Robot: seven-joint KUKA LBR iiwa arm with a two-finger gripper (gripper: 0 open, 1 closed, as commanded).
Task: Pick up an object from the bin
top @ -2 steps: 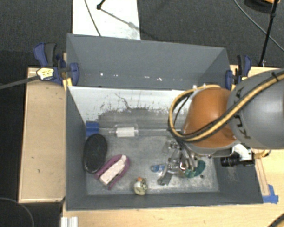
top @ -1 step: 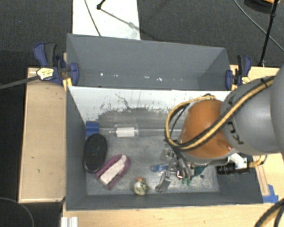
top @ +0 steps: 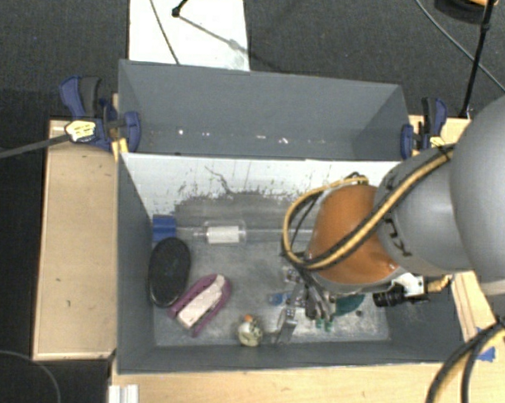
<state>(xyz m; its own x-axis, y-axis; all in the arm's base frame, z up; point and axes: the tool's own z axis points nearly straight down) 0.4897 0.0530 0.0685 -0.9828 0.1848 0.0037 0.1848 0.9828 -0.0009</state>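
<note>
Grey bin floor: my jaws sit low by the front wall, near a small round trinket and a teal piece; their opening I cannot tell.

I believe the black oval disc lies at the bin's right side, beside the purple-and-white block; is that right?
Not quite: the camera view shows the black oval disc at the left side of the bin. It is indeed beside the purple-and-white block.
</note>
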